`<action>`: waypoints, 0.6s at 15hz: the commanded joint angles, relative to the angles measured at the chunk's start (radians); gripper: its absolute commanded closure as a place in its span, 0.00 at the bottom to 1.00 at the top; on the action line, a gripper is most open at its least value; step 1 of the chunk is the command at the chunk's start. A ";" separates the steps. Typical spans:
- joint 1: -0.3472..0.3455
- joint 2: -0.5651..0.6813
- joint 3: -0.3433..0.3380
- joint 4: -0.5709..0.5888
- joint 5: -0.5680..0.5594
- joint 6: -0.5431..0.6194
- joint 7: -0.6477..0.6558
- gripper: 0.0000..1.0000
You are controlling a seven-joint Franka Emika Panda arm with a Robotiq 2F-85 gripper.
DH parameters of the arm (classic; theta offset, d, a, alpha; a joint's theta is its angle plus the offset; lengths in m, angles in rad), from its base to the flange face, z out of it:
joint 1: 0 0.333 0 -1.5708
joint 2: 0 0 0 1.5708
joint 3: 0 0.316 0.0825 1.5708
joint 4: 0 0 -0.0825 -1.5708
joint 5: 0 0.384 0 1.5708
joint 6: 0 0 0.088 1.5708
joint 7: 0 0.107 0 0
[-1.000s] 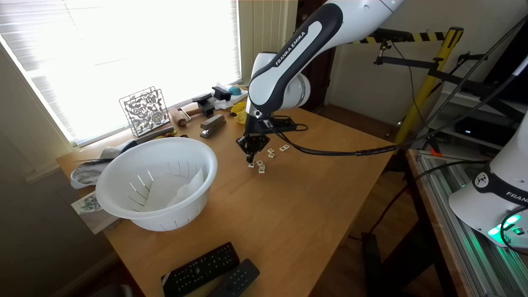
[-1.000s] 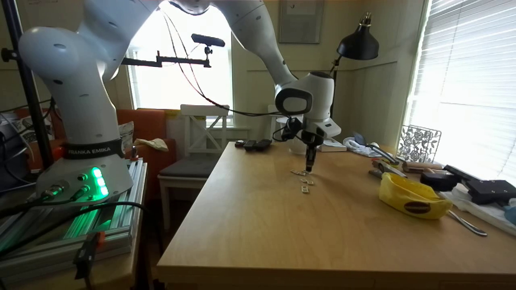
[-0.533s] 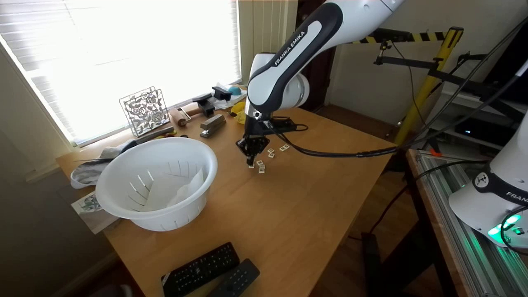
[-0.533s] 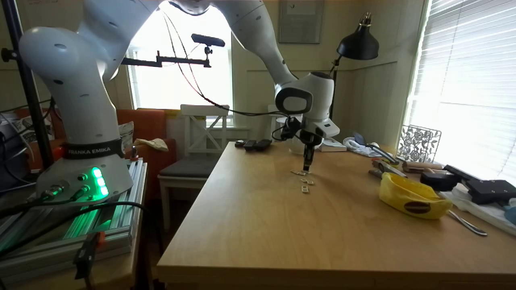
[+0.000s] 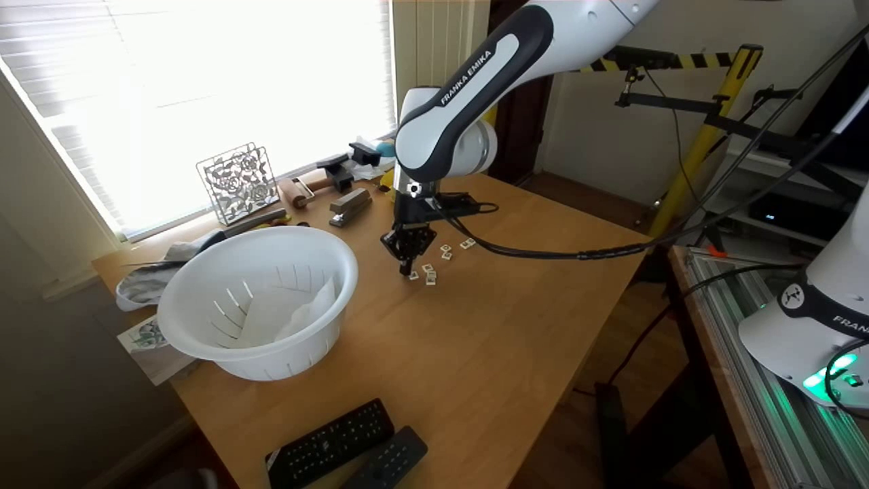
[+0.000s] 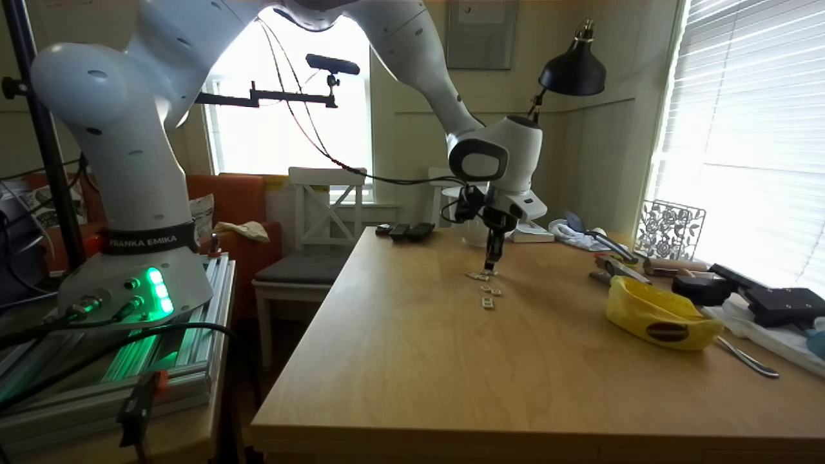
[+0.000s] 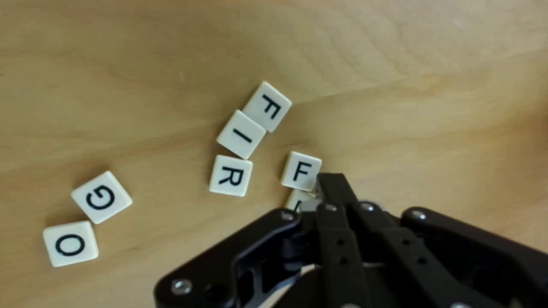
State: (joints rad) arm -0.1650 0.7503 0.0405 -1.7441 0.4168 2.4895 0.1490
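Note:
In the wrist view my gripper (image 7: 332, 177) comes in from the bottom right, its fingers together with nothing seen between them. Their tips overlap the right edge of a white letter tile marked F (image 7: 301, 171); whether they touch it I cannot tell. A second tile (image 7: 295, 199) beside it is partly covered by the gripper, its letter unreadable. To the left lie an R tile (image 7: 231, 175), an I tile (image 7: 241, 134) and another F tile (image 7: 267, 106). Farther left are a G tile (image 7: 101, 197) and an O tile (image 7: 70, 244). Both exterior views put the gripper (image 5: 405, 272) low at the tabletop among the tiles.
A white slotted basin (image 5: 258, 299) with paper inside stands on the wooden table (image 5: 461, 333). Two black remotes (image 5: 333, 445) lie near one end. Along the window side are a stapler (image 5: 350, 206), a metal holder (image 5: 237, 183) and a yellow pouch (image 6: 664, 312).
The gripper stayed nearly still at first, then shifted slightly towards the basin. More of the tile beside its fingertips now shows in an exterior view. The fingers have stayed together.

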 commanded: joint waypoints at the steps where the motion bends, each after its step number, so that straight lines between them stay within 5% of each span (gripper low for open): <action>1: 0.008 0.045 -0.007 0.076 -0.024 -0.060 -0.002 1.00; 9: 0.016 -0.015 -0.016 0.000 -0.015 0.035 -0.018 1.00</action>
State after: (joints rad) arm -0.1587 0.7660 0.0306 -1.7084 0.4164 2.4823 0.1429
